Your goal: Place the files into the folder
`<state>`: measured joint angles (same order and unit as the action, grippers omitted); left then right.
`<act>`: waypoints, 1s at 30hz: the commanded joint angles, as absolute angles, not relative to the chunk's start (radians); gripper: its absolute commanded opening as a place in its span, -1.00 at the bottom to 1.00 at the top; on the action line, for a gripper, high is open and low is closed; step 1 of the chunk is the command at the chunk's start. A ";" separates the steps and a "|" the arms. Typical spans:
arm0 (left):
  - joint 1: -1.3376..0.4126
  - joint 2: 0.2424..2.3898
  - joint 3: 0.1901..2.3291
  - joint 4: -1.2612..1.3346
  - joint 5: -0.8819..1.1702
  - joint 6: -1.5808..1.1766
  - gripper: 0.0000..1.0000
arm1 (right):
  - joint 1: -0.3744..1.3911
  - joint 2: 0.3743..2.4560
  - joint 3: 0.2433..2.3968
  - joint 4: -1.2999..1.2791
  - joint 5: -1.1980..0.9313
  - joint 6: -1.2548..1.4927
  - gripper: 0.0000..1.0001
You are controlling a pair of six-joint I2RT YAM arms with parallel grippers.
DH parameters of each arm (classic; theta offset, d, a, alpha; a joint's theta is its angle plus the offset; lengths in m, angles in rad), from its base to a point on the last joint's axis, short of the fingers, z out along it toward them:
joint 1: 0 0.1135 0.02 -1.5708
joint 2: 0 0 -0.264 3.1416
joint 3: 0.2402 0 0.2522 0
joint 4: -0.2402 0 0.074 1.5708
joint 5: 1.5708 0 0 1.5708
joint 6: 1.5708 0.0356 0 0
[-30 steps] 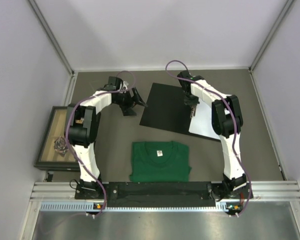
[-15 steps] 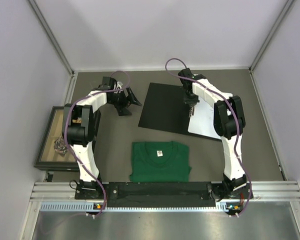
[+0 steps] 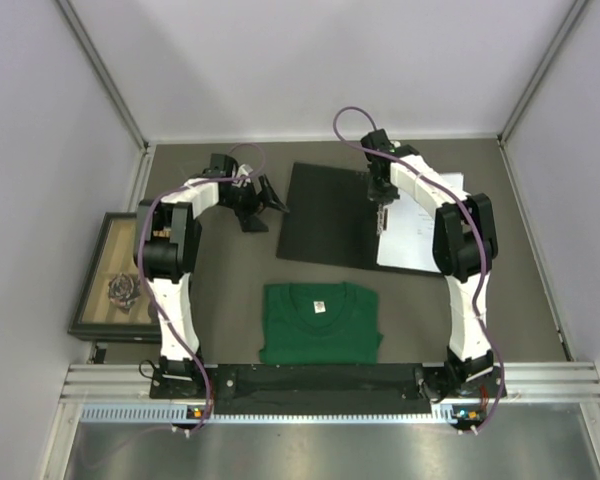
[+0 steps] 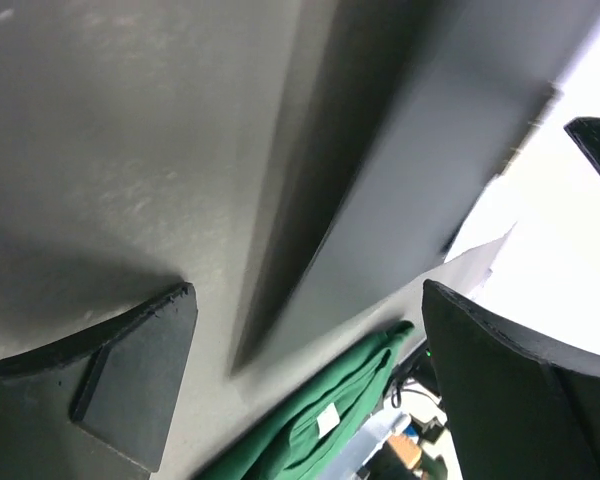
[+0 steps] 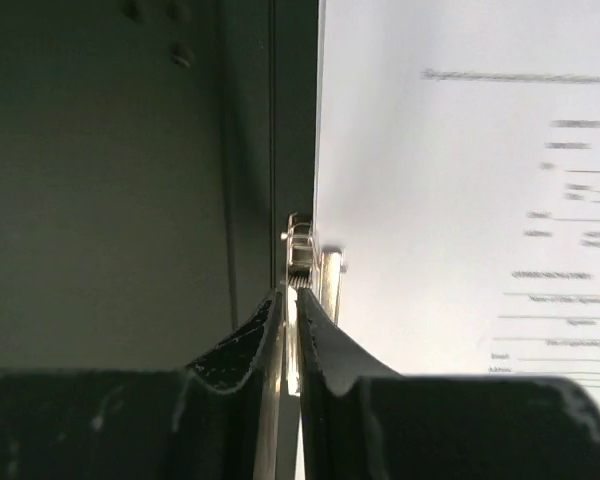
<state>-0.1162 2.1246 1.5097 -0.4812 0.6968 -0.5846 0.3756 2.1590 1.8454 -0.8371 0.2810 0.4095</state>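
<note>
The folder (image 3: 325, 215) lies open at the back middle of the table, black inner face up. The files (image 3: 420, 230), white printed sheets, lie on its right half. My right gripper (image 3: 383, 205) is over the folder's spine, shut on the metal clip (image 5: 302, 250); the right wrist view shows the thin lever between its fingertips (image 5: 265, 335), the files (image 5: 460, 200) to the right and the black face (image 5: 100, 200) to the left. My left gripper (image 3: 268, 200) is open and empty just left of the folder's left edge (image 4: 410, 180), low over the table.
A folded green T-shirt (image 3: 320, 322) lies at the near middle, also seen between my left fingers (image 4: 330, 410). A dark-framed picture box (image 3: 115, 275) stands at the left edge. Walls close the back and both sides.
My left gripper drew back left a little, then edged toward the folder again. My right gripper shifted slightly toward the back, still shut on the clip.
</note>
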 commanded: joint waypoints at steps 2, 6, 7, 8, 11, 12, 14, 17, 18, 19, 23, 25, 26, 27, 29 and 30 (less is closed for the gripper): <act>-0.123 2.218 1.574 -0.391 0.836 -0.575 0.96 | 0.365 2.085 1.842 -0.782 0.236 0.394 -1.00; -0.143 2.270 1.589 -0.353 0.899 -0.601 0.91 | 0.364 2.094 1.836 -0.769 0.222 0.394 -1.00; -0.149 2.273 1.579 -0.342 0.897 -0.610 0.90 | 0.364 2.098 1.838 -0.769 0.221 0.394 -1.00; -0.159 2.273 1.571 -0.316 0.900 -0.617 0.89 | 0.364 2.102 1.839 -0.767 0.213 0.397 -1.00; -0.166 2.267 1.557 -0.317 0.879 -0.634 0.81 | 0.359 2.106 1.833 -0.768 0.210 0.405 -1.00; -0.166 2.257 1.549 -0.321 0.858 -0.632 0.81 | 0.359 2.117 1.836 -0.784 0.213 0.403 -1.00; -0.166 2.220 1.543 -0.363 0.773 -0.603 0.85 | 0.345 2.138 1.873 -0.834 0.234 0.413 -0.95; -0.166 2.188 1.539 -0.390 0.729 -0.597 0.87 | 0.328 2.172 1.881 -0.876 0.241 0.411 -0.45; -0.166 2.180 1.534 -0.387 0.727 -0.600 0.87 | 0.325 2.180 1.881 -0.891 0.244 0.411 -0.39; -0.166 2.163 1.525 -0.384 0.724 -0.606 0.88 | 0.325 2.195 1.881 -0.897 0.244 0.410 -0.36; -0.166 2.143 1.513 -0.387 0.716 -0.601 0.88 | 0.324 2.207 1.861 -0.900 0.247 0.410 -0.35; -0.166 2.143 1.513 -0.388 0.719 -0.601 0.88 | 0.327 2.210 1.852 -0.887 0.238 0.410 -0.34; -0.166 2.144 1.513 -0.385 0.721 -0.601 0.88 | 0.325 2.215 1.853 -0.885 0.230 0.410 -0.34; -0.166 2.149 1.513 -0.387 0.724 -0.603 0.88 | 0.325 2.218 1.855 -0.885 0.226 0.410 -0.35; -0.166 2.151 1.509 -0.385 0.727 -0.603 0.87 | 0.327 2.226 1.864 -0.884 0.216 0.410 -0.35; -0.166 2.149 1.506 -0.382 0.726 -0.603 0.87 | 0.328 2.227 1.868 -0.887 0.218 0.410 -0.36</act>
<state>-0.1703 2.1792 1.5311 -0.3679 0.7803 -0.6315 0.3225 2.2200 1.8397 -0.8845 0.2214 0.4084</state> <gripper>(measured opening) 0.936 0.327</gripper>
